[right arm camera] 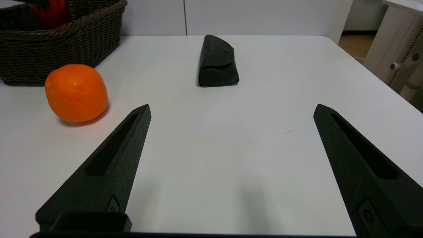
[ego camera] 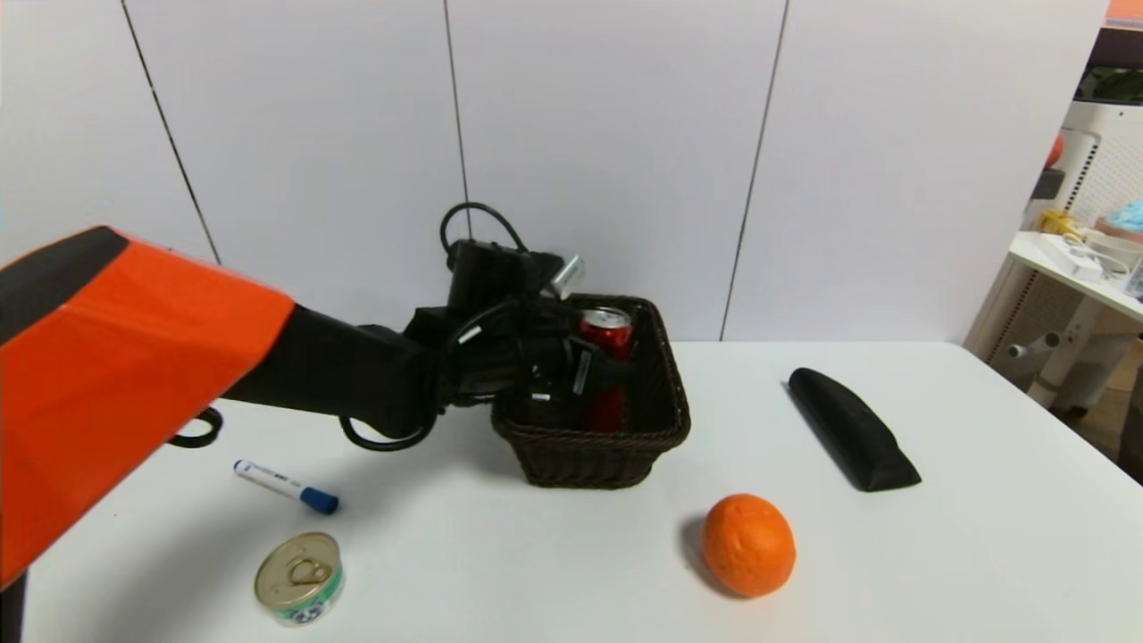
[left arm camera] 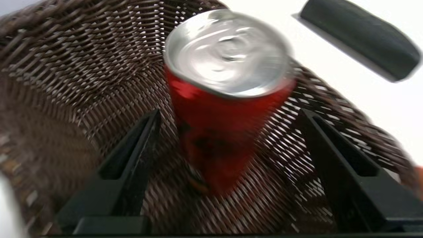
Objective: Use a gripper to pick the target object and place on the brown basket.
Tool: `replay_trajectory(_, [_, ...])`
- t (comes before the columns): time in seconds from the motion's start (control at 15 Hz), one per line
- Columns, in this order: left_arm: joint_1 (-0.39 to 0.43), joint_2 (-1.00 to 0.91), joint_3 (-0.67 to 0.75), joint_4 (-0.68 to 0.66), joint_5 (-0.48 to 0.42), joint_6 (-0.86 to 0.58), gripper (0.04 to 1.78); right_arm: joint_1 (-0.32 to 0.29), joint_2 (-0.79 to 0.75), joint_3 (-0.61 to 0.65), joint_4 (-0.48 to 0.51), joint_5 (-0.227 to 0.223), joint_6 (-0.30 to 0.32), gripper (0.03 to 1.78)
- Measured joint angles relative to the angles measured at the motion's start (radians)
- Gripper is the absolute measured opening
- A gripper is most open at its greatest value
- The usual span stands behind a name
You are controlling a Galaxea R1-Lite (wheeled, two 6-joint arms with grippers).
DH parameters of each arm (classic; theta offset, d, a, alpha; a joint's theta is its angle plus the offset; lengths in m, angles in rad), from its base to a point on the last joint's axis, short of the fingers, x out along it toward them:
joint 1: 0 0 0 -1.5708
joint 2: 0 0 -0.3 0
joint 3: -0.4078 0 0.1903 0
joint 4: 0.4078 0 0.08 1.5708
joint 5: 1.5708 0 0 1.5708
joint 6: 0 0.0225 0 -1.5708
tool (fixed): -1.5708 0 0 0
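Standing upright inside the brown basket (ego camera: 616,451), the red can (left arm camera: 218,132) sits between the left gripper's (left arm camera: 228,115) spread fingers, apparently just released; the right gripper (right arm camera: 231,109) waits open over the table (right arm camera: 231,148).

— Where do we find the can (ego camera: 606,332)?
— Upright in the basket (ego camera: 589,455), mid-table (ego camera: 964,554), our left gripper (left arm camera: 228,115) reaching in from the left, jaws either side of it.
— And around it?
— Orange (ego camera: 748,545) in front to the right, case (ego camera: 853,440) farther right; marker (ego camera: 286,487) and tin (ego camera: 299,578) front left.
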Motion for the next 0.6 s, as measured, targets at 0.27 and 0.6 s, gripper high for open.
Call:
replay_trajectory(0.27, [-0.011,-0.264,0.072,0.177,0.001,0.005,1.59,0.0,0.0,0.0,0.0,0.0,0.001,1.7])
replay_trajectory(0.6, [0.024,-0.73,0.445,0.259,0.026,0.013,1.64,0.0,0.0,0.0,0.0,0.0,0.001,1.7])
